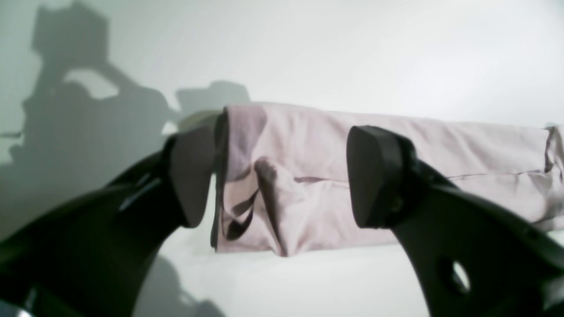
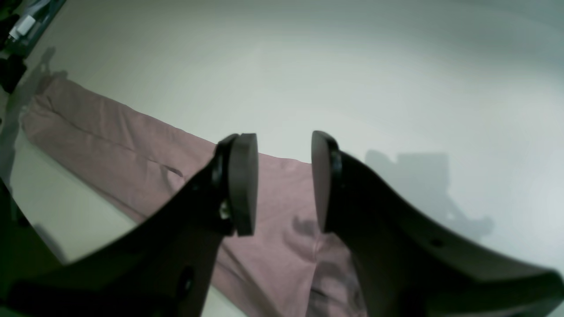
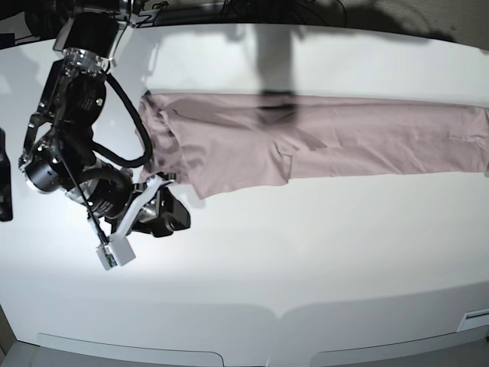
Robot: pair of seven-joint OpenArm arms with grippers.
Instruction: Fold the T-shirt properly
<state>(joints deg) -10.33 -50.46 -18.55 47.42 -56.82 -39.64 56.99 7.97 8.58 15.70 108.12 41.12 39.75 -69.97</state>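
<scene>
The plain dusty-pink short-sleeved cotton T-shirt (image 3: 306, 141) lies flat on the white table (image 3: 306, 252), folded lengthwise into a long narrow band that runs from the left part of the far half of the table to its right edge, with a wider, wrinkled section at the left end. In the base view the right arm (image 3: 72, 153), black with looping cables, stands at the left of the table, and its black right gripper (image 3: 166, 210) hangs well above the bare white surface just on the near side of the shirt's left end, apart from the cloth. The right wrist view shows this gripper's two flat pads (image 2: 243, 182) spread with a clear gap between them and nothing held, the pink band (image 2: 145, 163) lying beyond and below them. The left wrist view shows the black left gripper (image 1: 275, 176) with its pads (image 1: 368, 176) spread wide, hanging before the folded, layered end of the shirt (image 1: 308, 145), which lies on the table with its edges stacked; nothing is pinched.
</scene>
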